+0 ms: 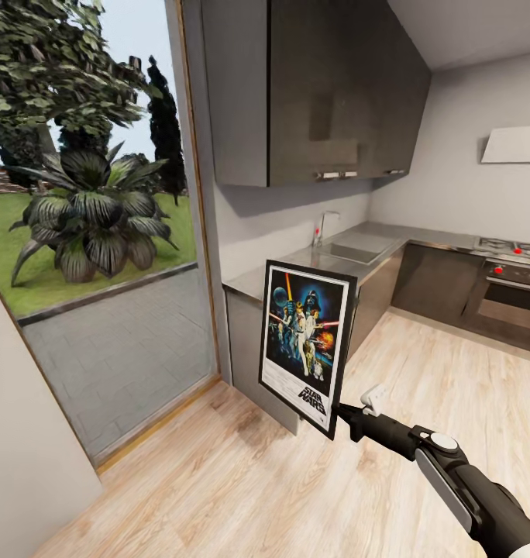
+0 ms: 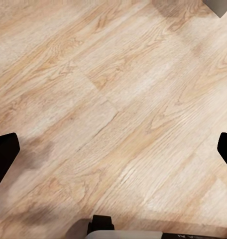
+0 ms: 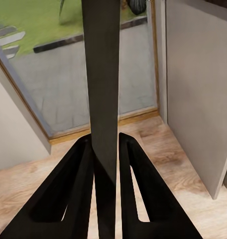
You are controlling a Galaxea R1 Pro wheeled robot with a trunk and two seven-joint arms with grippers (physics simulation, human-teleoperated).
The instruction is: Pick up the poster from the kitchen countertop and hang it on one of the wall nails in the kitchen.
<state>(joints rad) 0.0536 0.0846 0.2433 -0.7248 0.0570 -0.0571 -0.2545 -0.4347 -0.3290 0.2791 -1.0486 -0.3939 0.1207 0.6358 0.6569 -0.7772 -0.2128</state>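
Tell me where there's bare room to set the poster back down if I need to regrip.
The kitchen countertop looks bare between its near end by the window and the sink; past the sink a bare strip runs toward the hob. The wood floor below the poster, clamped in the right pincer, is open too.

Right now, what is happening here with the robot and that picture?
The right gripper is shut on the poster, pinching its right edge near the lower corner and holding it upright in the air, off the countertop. The poster faces the head camera, in front of the cabinet end by the glass door. The left gripper is open and points down at the wooden floor. The poster is not yet hung.
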